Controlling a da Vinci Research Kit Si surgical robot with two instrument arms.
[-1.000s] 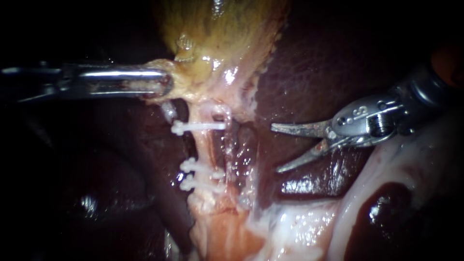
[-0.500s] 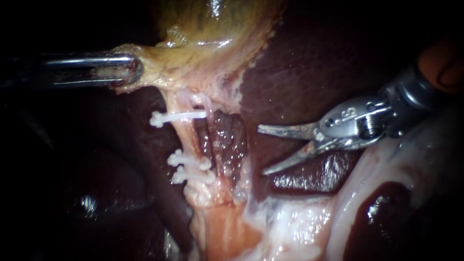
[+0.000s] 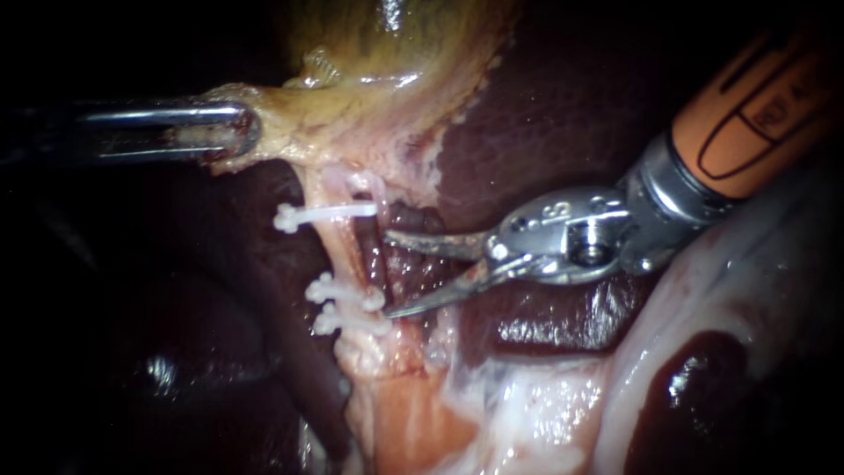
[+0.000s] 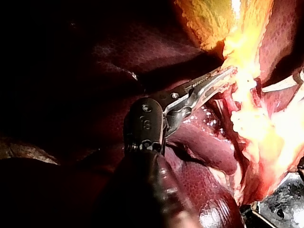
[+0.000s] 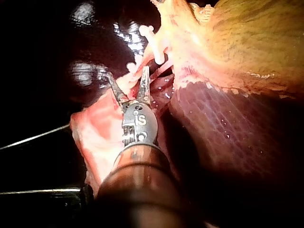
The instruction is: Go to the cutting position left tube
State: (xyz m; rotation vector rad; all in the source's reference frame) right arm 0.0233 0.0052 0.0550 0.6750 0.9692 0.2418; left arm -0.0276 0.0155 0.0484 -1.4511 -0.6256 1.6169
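Our left instrument (image 3: 230, 132) clamps its jaws on the gallbladder (image 3: 369, 97) edge. Our right instrument (image 3: 389, 273) holds its jaws open just beside the left tube (image 3: 341, 253), level with the gap between its clips (image 3: 327, 214).

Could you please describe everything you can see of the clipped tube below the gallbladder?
The pale pink, glistening tube runs down from the yellow gallbladder over dark red liver. Three white plastic clips cross it: one higher, two close together lower. The right instrument, tool open, reaches the bare stretch between; contact is unclear.
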